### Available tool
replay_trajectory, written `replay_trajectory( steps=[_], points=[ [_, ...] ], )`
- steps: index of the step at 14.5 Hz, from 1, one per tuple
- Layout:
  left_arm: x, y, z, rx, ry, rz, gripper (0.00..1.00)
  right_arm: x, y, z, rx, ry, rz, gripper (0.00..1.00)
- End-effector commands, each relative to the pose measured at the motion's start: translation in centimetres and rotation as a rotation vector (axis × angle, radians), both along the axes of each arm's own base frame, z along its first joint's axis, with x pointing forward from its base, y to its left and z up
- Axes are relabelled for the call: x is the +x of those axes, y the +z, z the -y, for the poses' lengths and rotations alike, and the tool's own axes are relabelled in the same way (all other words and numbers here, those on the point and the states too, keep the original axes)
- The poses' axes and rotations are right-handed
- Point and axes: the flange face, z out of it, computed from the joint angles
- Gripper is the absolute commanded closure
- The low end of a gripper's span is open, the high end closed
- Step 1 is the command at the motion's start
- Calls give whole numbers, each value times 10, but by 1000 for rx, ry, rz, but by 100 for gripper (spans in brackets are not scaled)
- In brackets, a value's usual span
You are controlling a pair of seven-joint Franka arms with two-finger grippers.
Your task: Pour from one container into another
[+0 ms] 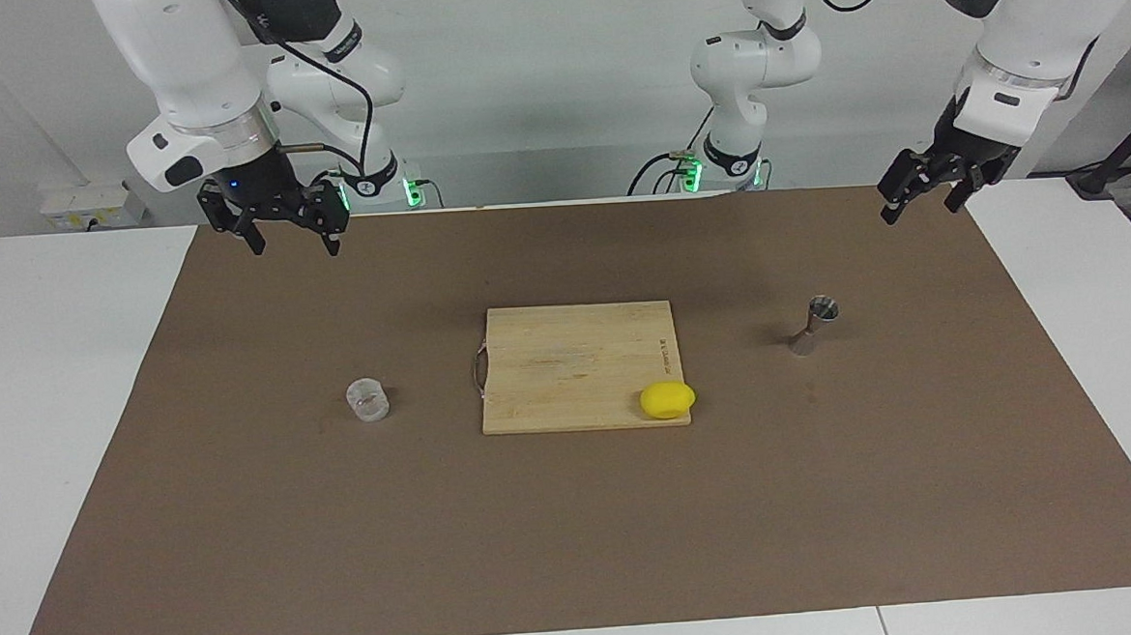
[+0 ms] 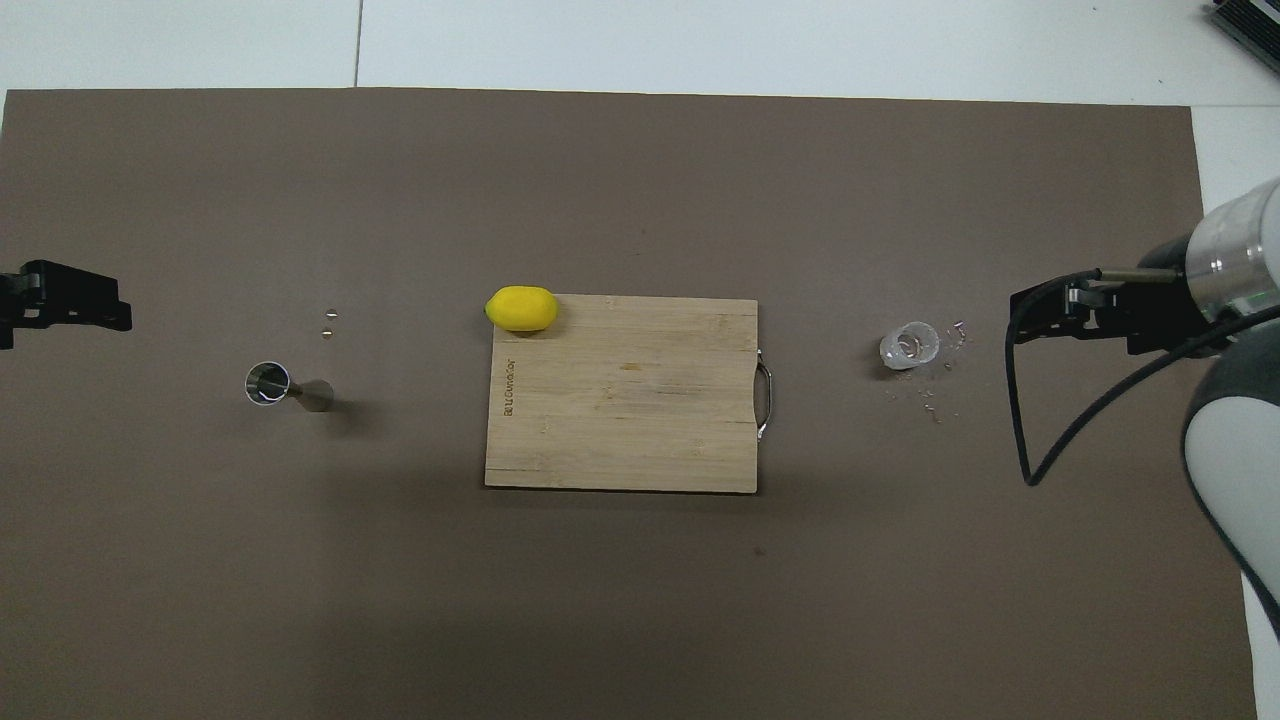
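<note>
The small clear plastic cup stands upright on the brown mat toward the right arm's end; it also shows in the overhead view. Something small lies in it; I cannot tell what. The steel hourglass jigger stands upright toward the left arm's end, its open top showing from above. My right gripper hangs open and empty in the air over the mat's edge by its base, apart from the cup. My left gripper hangs open and empty over the mat's left side, apart from the jigger.
A wooden cutting board with a metal handle lies mid-mat between cup and jigger. A yellow lemon sits on its corner. Small bits lie on the mat by the cup and by the jigger.
</note>
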Motion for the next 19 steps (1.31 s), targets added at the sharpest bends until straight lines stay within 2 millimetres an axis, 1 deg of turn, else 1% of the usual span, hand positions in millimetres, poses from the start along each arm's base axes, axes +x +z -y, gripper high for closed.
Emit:
replay_trajectory(
  steps=[1, 9, 12, 14, 15, 16, 17, 19],
  points=[
    [-2, 3, -1, 15, -3, 1, 0, -6, 1, 3, 25, 11, 1, 0],
    [2, 0, 1, 14, 0, 34, 0, -6, 1, 3, 25, 11, 1, 0],
    [7, -13, 10, 11, -4, 131, 0, -6, 1, 3, 25, 11, 1, 0],
    [11, -20, 20, -8, 41, 196, 0, -6, 0, 4, 25, 9, -1, 0],
    [15, -26, 29, -21, 69, 236, 0, -6, 0, 3, 25, 12, -1, 0],
    [19, -34, 53, -39, 77, 274, 0, -6, 1, 3, 25, 11, 1, 0],
    [25, -41, 61, -56, 118, 314, 0, -7, 1, 3, 25, 12, 1, 0],
    [36, -52, 71, -83, 198, 341, 0, -6, 1, 3, 23, 12, 1, 0]
  ],
)
